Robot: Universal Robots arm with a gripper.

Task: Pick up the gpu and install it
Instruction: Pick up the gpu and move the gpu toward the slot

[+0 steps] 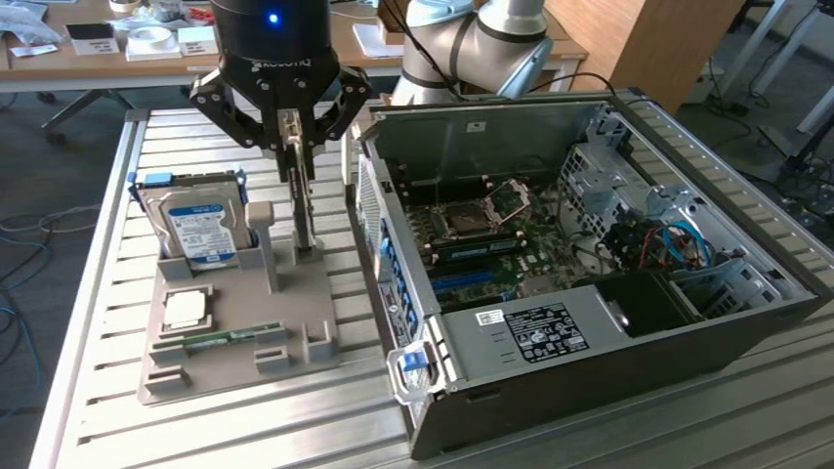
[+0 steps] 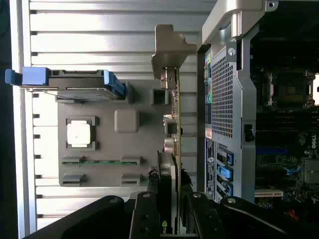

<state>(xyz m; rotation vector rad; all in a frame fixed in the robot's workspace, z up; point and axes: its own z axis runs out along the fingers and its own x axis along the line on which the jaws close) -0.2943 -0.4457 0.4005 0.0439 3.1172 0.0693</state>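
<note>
gpu (image 1: 303, 200) is standing on its long edge in a slot of the grey holder (image 1: 234, 366), which is lying on the slatted desk (image 1: 651, 435). In the exterior view it is sitting just beside the rear wall of the open computer case (image 1: 482, 127), on the exterior view's left of it. The hard drive (image 1: 195, 225) is standing in the same holder, further to that side.

The hand (image 1: 297, 147) is reaching down over the card's upper edge. In the wrist view the hand (image 2: 171, 215) is roughly half closed, with its fingers (image 2: 148, 215) lying one against each face of the gpu (image 2: 175, 124). No gap is showing between pads and card, so it is looking like a made grip. The card's lower edge is apparently sitting in the holder's slot, so I am judging the pick-up step to be in hand: gripped, not yet raised.

Leaving the holder (image 2: 127, 149) is going to call for a straight pull along the slot, without tilting, since the card is thin. Its silver bracket is also lying close to the case's perforated rear panel (image 2: 224, 99). Seating it is going to call for the card's connector edge facing the board inside the case, with the bracket lining up at the rear opening.
</note>
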